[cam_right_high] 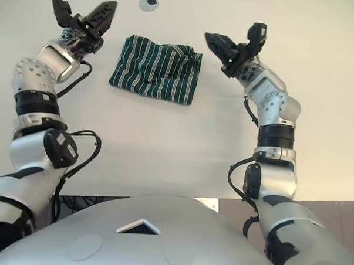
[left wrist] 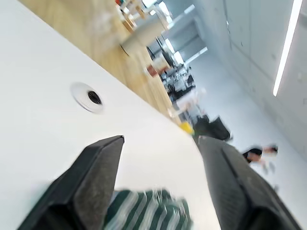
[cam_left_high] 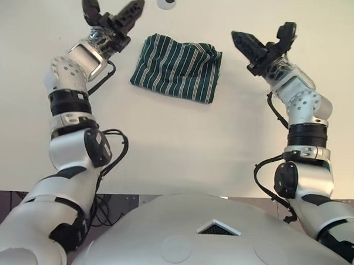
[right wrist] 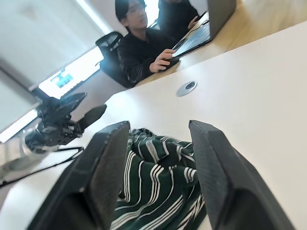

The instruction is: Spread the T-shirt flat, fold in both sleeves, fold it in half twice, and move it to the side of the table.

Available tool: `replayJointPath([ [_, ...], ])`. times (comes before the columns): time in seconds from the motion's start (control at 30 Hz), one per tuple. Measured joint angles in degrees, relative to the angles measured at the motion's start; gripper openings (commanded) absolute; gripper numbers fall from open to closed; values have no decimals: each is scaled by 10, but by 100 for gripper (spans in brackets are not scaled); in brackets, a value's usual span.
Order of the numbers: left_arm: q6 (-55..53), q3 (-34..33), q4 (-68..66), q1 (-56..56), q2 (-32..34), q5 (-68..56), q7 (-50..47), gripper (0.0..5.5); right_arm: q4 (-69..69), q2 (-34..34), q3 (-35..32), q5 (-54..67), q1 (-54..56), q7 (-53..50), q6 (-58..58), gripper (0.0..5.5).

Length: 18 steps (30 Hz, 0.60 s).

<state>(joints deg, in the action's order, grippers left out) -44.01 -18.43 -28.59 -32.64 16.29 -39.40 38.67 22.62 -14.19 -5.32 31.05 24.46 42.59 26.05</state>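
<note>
The T-shirt [cam_left_high: 177, 68] lies on the white bench [cam_left_high: 182, 150], toward its far side and about midway between our two arms. We see it as a compact, roughly rectangular bundle of dark green cloth with thin white stripes. Its edges are uneven, and the far right corner bulges up a little where the cloth is bunched. The stripes run mostly from the far edge toward the near edge. Its whole outline rests on the bench surface, and nothing touches it.

Our left gripper [cam_left_high: 114, 5] hangs to the left of the T-shirt, just beyond its far left corner and clear of the cloth. Its two dark fingers [left wrist: 98, 177] are spread wide with nothing between them. Through the gap, our left wrist view takes in a strip of the striped cloth and the bare bench beyond.

Our right gripper [cam_left_high: 262, 32] sits to the right of the T-shirt, near its far right corner and apart from it. Its fingers [right wrist: 108, 167] are likewise splayed wide and hold nothing. Between them, our right wrist view looks across the bundle toward the other gripper.

A small round cable grommet [cam_left_high: 167, 1] is set into the bench just beyond the T-shirt's far edge, between the two grippers.
</note>
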Motion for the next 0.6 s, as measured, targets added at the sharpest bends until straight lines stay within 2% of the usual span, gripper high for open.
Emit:
replayJointPath([
  [0.1, -9, 103, 142, 69, 33, 43, 43, 283, -3, -12, 80, -119, -11, -6, -86, 225],
  [0.23, 85, 139, 171, 87, 47, 106, 47, 283, 55, -18, 94, -173, 14, -6, -207, 225],
  [0.4, 208, 213, 211, 151, 52, 174, 93, 283, 66, 4, 121, -172, 19, 70, -222, 225],
  [0.6, 245, 241, 220, 173, 63, 199, 124, 283, 74, 4, 133, -176, 19, 109, -235, 225],
])
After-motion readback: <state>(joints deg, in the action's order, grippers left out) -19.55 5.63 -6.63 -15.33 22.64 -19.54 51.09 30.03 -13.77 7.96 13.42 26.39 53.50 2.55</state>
